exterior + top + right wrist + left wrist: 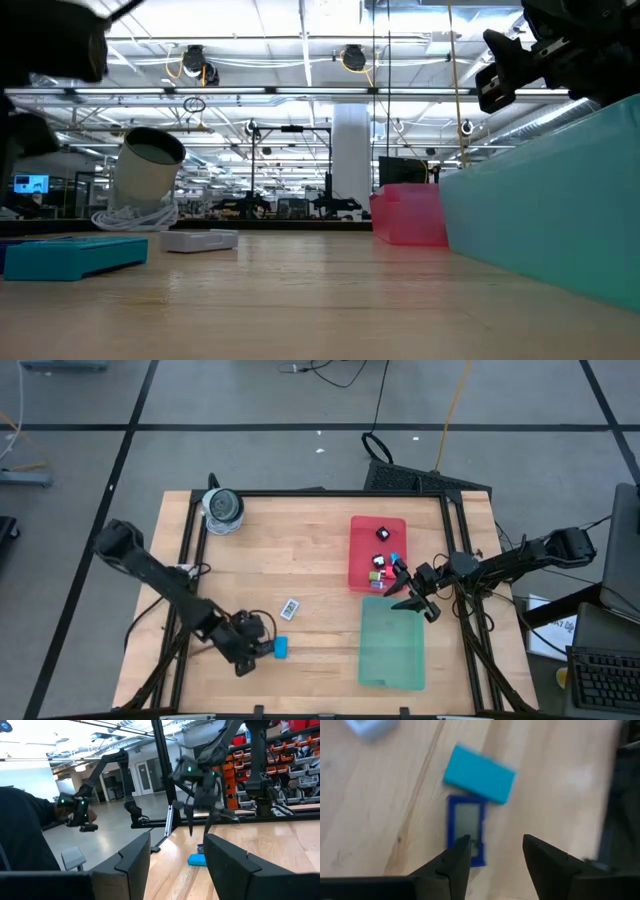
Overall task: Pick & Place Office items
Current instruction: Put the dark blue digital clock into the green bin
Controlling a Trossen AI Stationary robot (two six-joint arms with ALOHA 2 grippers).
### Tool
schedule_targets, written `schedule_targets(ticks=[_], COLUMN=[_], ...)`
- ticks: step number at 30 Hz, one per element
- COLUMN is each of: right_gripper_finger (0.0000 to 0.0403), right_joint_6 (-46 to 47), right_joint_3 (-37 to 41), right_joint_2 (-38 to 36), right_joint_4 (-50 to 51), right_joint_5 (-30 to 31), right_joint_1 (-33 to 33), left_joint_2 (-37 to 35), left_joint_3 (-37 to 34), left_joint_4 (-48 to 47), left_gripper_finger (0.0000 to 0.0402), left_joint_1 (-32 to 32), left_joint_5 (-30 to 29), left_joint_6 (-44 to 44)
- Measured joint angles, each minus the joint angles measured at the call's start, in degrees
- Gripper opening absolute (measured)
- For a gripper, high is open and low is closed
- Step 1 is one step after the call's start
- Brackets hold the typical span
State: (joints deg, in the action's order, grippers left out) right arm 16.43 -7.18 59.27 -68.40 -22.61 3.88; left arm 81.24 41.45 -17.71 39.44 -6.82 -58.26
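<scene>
Green tray [560,200] nearest, front right. Left gripper [492,855], fingers spread, over blue bar [466,827] touching cyan block [281,648] at front left. Right gripper [414,597], fingers apart, empty, between trays; small items in red tray [362,575].

On the desk [310,560], a roll [222,510] sits at the far left corner, a labelled tag [290,608] lies near the middle, and two bars, one [479,774] touching the end of the other [466,827], lie just ahead of the left gripper [262,649] near the front left edge. Right of centre, a far tray [362,575] holding several small items [383,565] stands just behind a near tray [392,650], the two apparently almost touching. The right gripper [412,595] hangs over the gap between the trays, at their right side.
</scene>
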Motion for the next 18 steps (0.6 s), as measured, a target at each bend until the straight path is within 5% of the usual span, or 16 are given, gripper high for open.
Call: schedule_targets(ticks=[12,18], right_gripper_finger=[0.0171,0.0171], right_joint_6=[0.83,1.42], right_joint_3=[0.00,0.00], right_joint_2=[0.00,-0.01], right_joint_4=[0.07,0.06], right_joint_5=[0.00,-0.02], right_joint_1=[0.00,0.00], left_joint_2=[9.68,9.67], left_joint_3=[0.42,0.23], left_joint_4=[1.62,2.16], left_gripper_finger=[0.0152,0.0152], left_joint_1=[0.07,-0.75], left_joint_5=[-3.17,-5.71], left_joint_6=[-1.95,5.41])
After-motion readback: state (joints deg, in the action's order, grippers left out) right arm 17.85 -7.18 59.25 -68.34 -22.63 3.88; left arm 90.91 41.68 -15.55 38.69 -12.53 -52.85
